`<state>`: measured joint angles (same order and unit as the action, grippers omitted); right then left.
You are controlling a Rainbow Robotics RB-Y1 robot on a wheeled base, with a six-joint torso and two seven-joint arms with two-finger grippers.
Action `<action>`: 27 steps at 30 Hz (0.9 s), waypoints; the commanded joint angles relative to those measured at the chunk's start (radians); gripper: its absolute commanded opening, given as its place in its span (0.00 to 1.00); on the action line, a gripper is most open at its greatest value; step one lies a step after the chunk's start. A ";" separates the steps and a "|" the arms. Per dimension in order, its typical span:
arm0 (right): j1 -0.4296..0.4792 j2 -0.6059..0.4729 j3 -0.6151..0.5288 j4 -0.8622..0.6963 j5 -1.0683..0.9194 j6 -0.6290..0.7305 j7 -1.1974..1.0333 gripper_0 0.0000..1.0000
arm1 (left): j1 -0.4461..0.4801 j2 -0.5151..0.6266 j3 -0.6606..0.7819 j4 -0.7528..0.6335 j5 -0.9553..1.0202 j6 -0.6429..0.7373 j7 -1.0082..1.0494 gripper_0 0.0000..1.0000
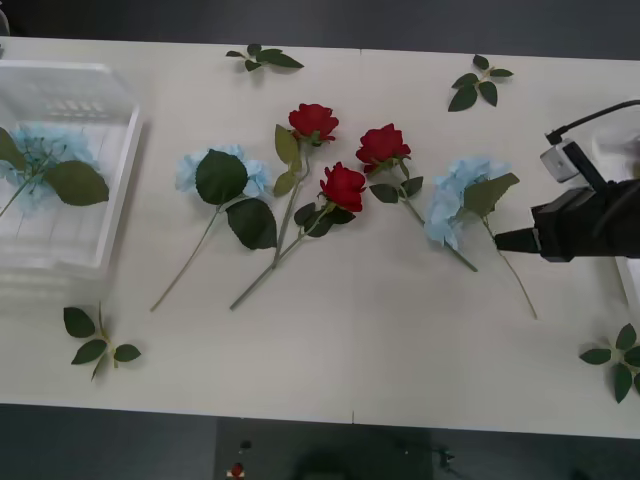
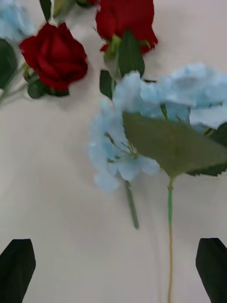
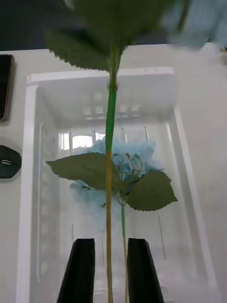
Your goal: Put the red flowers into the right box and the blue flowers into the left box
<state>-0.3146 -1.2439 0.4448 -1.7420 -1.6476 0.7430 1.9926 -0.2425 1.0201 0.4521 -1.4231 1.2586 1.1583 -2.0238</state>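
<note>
Closest in, the left claw [image 3: 110, 270] has its two black fingers [image 3: 78, 270] opening around the thin stem of a blue flower [image 3: 111, 118] that runs up past the camera, leaves and a blurry pale bloom overhead. Right under that stem sits the left box [image 3: 35, 189], the translucent white tray, with another blue flower [image 3: 124, 165] lying inside it, bloom and two big green leaves flat on the tray floor; in the front view that box [image 1: 118, 190] sits at the left end of the surface [image 1: 380, 340] with the blue cluster [image 1: 45, 160] in it. Over on the right, the right claw [image 2: 113, 270] hovers spread wide over the surface, black fingertips [image 2: 16, 267] well apart and holding nothing, above the stem of a blue flower [image 2: 142, 137] lying there with a big leaf across its bloom. In the front view the right arm [image 1: 580, 225] reaches in from the right edge beside that same flower [image 1: 455, 200]. Further out in the middle, three red flowers [image 1: 343, 186] lie loose on the surface close together, stems pointing back toward the robot, and one more blue flower [image 1: 195, 170] lies left of them. A few loose green leaf sprigs [image 1: 98, 340] are scattered near the edges.
</note>
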 commanded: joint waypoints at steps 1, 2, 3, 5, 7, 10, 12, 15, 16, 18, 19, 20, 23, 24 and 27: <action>-0.027 -0.005 0.043 0.003 0.091 -0.083 -0.026 1.00 | 0.009 0.034 0.014 -0.014 -0.028 -0.003 -0.009 1.00; -0.027 0.000 0.048 0.007 0.101 -0.094 -0.026 1.00 | 0.009 0.034 0.016 -0.013 -0.027 -0.003 -0.010 1.00; -0.027 0.017 0.052 0.019 0.129 -0.102 -0.029 1.00 | 0.012 0.034 0.017 -0.014 -0.024 -0.003 -0.016 1.00; -0.027 0.058 0.052 0.050 0.180 -0.102 -0.029 1.00 | 0.012 0.034 0.022 -0.014 0.027 0.027 -0.050 1.00; -0.027 0.095 0.052 0.072 0.213 -0.106 -0.031 1.00 | 0.003 0.034 0.023 -0.014 0.087 0.070 -0.085 1.00; -0.027 0.153 0.052 0.107 0.279 -0.120 -0.032 1.00 | -0.038 0.034 -0.030 -0.014 0.193 0.138 -0.113 1.00; -0.034 0.181 0.052 0.127 0.310 -0.123 -0.035 1.00 | -0.070 0.029 -0.079 -0.014 0.222 0.164 -0.111 1.00; -0.043 0.215 0.052 0.151 0.347 -0.123 -0.041 1.00 | -0.120 0.003 -0.155 -0.014 0.222 0.176 -0.105 1.00; -0.049 0.233 0.052 0.165 0.367 -0.123 -0.043 1.00 | -0.141 -0.017 -0.193 -0.016 0.206 0.175 -0.102 1.00; -0.058 0.256 0.051 0.182 0.391 -0.123 -0.047 1.00 | -0.161 -0.051 -0.233 -0.022 0.168 0.173 -0.096 1.00; -0.063 0.267 0.051 0.191 0.402 -0.125 -0.049 1.00 | -0.169 -0.068 -0.250 -0.030 0.143 0.173 -0.093 1.00; -0.069 0.281 0.052 0.205 0.416 -0.123 -0.052 1.00 | -0.175 -0.097 -0.270 -0.045 0.102 0.166 -0.088 1.00; -0.086 0.314 0.051 0.242 0.436 -0.123 -0.054 1.00 | -0.176 -0.169 -0.314 -0.076 0.004 0.147 -0.078 1.00; -0.089 0.320 0.052 0.249 0.436 -0.123 -0.054 1.00 | -0.178 -0.184 -0.323 -0.079 -0.015 0.144 -0.076 1.00; -0.107 0.348 0.052 0.283 0.448 -0.123 -0.054 1.00 | -0.189 -0.285 -0.369 -0.086 -0.128 0.121 -0.073 1.00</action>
<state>-0.3922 -0.9055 0.5021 -1.4687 -1.2118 0.6212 1.9668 -0.4178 0.7788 0.1057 -1.4829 1.1863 1.2981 -2.1100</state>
